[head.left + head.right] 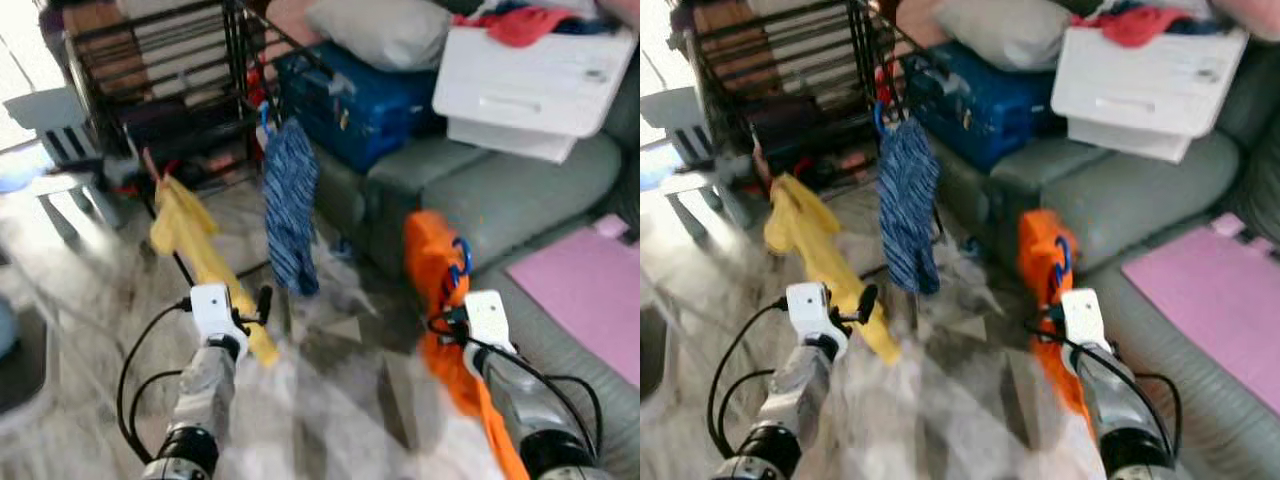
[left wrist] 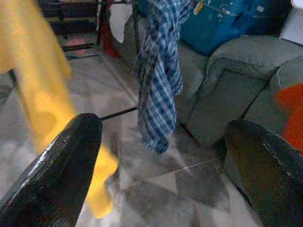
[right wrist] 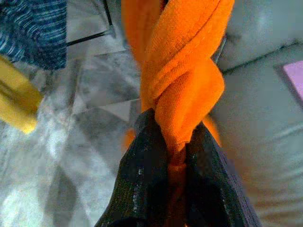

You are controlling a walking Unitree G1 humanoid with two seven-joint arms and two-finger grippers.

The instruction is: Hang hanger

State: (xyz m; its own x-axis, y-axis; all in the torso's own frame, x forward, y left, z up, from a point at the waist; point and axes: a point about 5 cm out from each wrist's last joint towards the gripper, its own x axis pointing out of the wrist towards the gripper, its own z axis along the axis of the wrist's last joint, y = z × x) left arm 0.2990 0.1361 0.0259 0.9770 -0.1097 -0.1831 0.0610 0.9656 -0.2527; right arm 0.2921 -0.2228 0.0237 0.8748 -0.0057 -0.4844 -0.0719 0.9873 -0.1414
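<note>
right gripper (image 3: 177,156): i am pinching the orange garment (image 1: 432,262) between my two black fingers, near the hanger's hook, and holding it up in front of me on my right side.
orange garment: it is riding on a blue hanger (image 1: 461,262) whose hook is poking out near the top of the cloth; the fabric is twisting and trailing down past my wrist.
left gripper (image 1: 262,308): i am holding it spread wide, gripping nothing, just beside the yellow garment (image 1: 192,240).
drying rack (image 1: 236,60): the black metal frame is standing ahead of me, between the sofa and a white chair (image 1: 62,150).
blue plaid garment (image 1: 290,205): it is already hanging from the rack's rail, between the yellow piece and my orange load.
sofa (image 1: 500,190): the grey-green sofa is sitting on my right, carrying a blue case (image 1: 350,100), a cushion (image 1: 385,30) and a white box (image 1: 530,80).
floor (image 1: 350,400): pale marbled tiles, blurring under me.
step in hand: i am judging that i am carrying the loaded hanger toward the rack; the hanging itself is not yet done.
next move: it is calling for raising the hook to a free stretch of rail near the plaid piece, setting it over, then opening my fingers.
risk: i am gripping cloth rather than the hanger, so the hook may be swinging or slipping.
</note>
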